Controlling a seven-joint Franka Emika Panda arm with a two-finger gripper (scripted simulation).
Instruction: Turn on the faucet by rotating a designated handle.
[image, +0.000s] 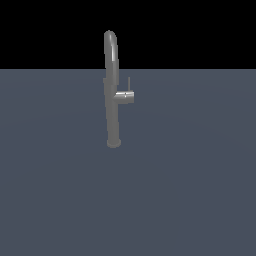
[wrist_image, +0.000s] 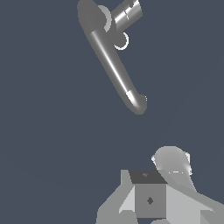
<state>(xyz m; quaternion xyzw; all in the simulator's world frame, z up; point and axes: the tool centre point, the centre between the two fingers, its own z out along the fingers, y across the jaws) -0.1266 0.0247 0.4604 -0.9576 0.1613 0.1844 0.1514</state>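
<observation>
- The faucet (image: 112, 90) stands upright in the upper middle of the exterior frame, its round base on the floor (image: 60, 200) and its arch reaching above the floor's far edge into the black.
- The handle (image: 129, 84) is a thin rod rising from a stubby cylinder on the exterior view's right of the pipe, about halfway up.
- In the wrist view you look down on the faucet (wrist_image: 111, 65), with the stub (wrist_image: 127, 13) near the top edge.
- The gripper (wrist_image: 151, 199) shows only as grey blocks at the bottom right — you cannot tell how far the jaws stand apart. It holds nothing and sits well apart from the faucet.
- Expect stiff, smooth metal: the rod is likely slippery and too thin to pinch well, so push sideways near its tip for leverage.
- The floor is flat, plain blue-grey; the faucet is the only object I can see on it — approach from any side looks open.
</observation>
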